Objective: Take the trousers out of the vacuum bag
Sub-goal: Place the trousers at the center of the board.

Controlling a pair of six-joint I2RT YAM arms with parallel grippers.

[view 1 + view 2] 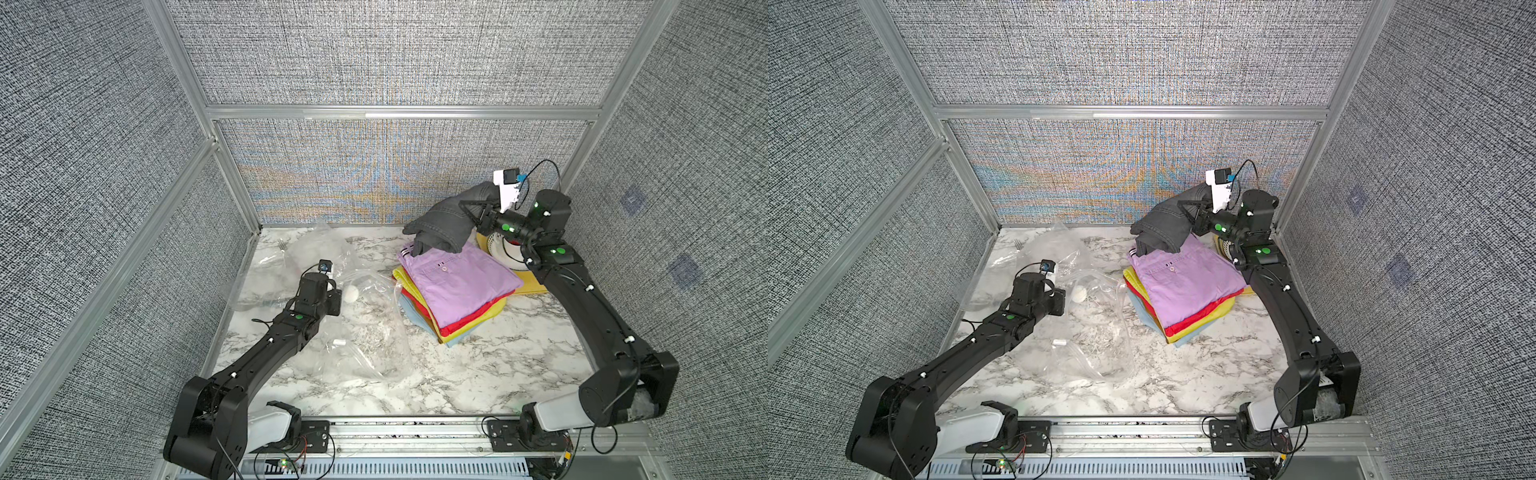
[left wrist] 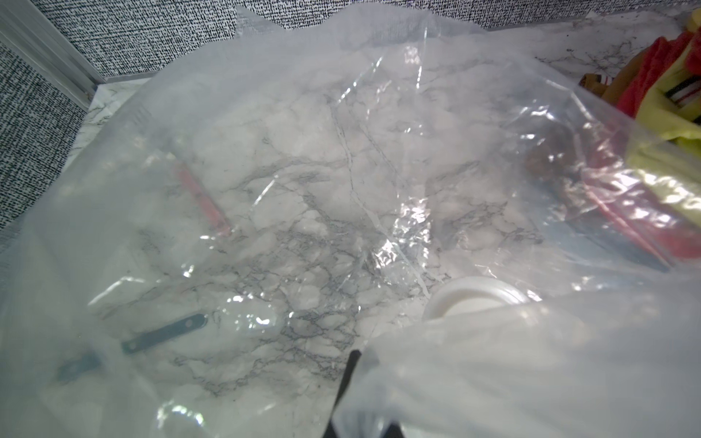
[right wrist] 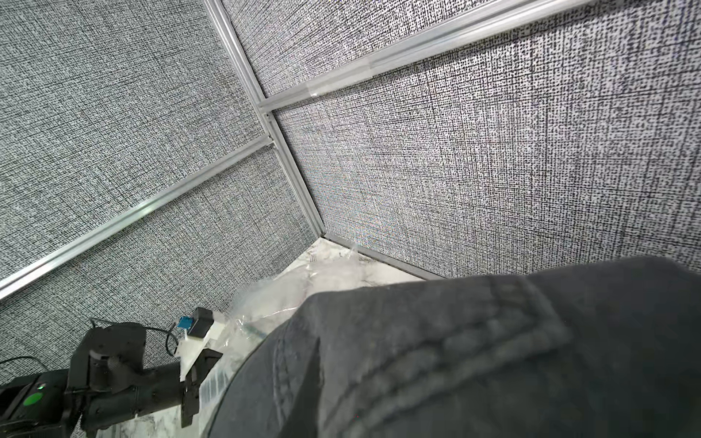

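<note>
TROUSERS OUT, ONE PAIR TO LAND: The right claw (image 1: 467,211), pinched on a fold of the dark grey denim trousers (image 1: 440,228), holds the garment in the air at the far right of the counter (image 1: 478,374). Its hanging end is at, or just above, the lilac top of the stack of folded trousers (image 1: 461,291), which sits outside the vacuum bag (image 1: 374,332) in both top views. The bag lies crumpled on the left half of the counter. In the left wrist view, bare marble shows through its film, so it looks empty. The left claw (image 1: 336,300), closed on a bunch of plastic beside the round white valve (image 1: 352,294), pins the bag in place. By the look of it, the step in hand is laying the denim on the pile. To do that well, the right arm should bring the cloth over the middle of the lilac pair and lower it until the hanging end lands first. It should then draw across so the denim lies flat rather than heaped, and let go only once the weight rests on the stack. The pile's layers fan out toward the near edge, so a gentle, centred drop matters, as a sideways push could slide them. The left claw need only hold the bag clear
</note>
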